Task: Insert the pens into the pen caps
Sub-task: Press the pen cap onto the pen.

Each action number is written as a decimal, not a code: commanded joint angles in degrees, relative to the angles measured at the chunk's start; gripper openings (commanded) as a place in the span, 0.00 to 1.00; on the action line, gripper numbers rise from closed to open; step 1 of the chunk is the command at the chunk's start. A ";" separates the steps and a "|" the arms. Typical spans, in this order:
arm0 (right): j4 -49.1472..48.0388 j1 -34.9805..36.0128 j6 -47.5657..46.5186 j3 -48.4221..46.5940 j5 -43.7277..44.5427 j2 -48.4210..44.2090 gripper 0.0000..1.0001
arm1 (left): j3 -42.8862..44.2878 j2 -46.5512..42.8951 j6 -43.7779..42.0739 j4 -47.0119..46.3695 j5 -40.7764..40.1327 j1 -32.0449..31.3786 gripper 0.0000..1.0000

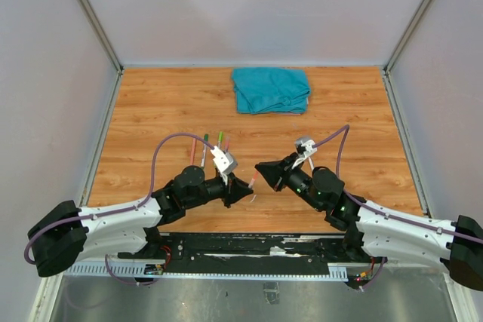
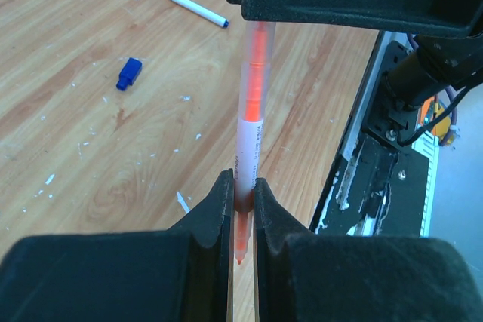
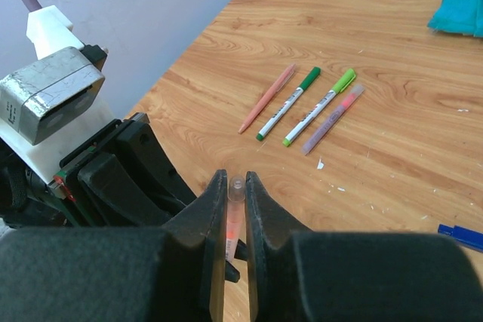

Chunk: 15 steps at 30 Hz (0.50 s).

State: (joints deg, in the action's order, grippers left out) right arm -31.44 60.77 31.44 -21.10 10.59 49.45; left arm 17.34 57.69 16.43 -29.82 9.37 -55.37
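Pens [image 3: 287, 107]: six; loose blue cap [image 2: 129, 73]: one.

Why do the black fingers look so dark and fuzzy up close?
Left wrist view: the fingers fill the near edge, dark and soft, while the blue cap looks sharp. Right wrist view: same dark fingers, crisp pens behind. Top view: even light, faint shadows.

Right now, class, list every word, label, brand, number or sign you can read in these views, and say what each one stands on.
Orange pen, white part of its barrel: a line of small dark print, too blurred to read.
Dark-green-capped pen and light-green-capped pen: any print too small to tell.
No other text shows; none can be quoted.
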 commanded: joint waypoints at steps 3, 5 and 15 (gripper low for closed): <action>14.60 6.29 3.76 5.34 -5.38 1.48 0.01 | 9.98 -2.03 0.88 -17.02 -4.91 0.79 0.01; 14.90 7.61 4.57 5.77 -4.10 1.76 0.01 | 11.03 -1.84 1.08 -17.38 -4.49 0.79 0.01; 19.52 11.28 3.76 5.10 2.41 3.90 0.01 | 14.56 -2.26 2.73 -19.22 -3.24 0.80 0.01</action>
State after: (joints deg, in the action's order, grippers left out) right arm -33.06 67.05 34.50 -19.99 20.93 49.80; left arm 21.43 58.46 18.00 -23.27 11.90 -55.70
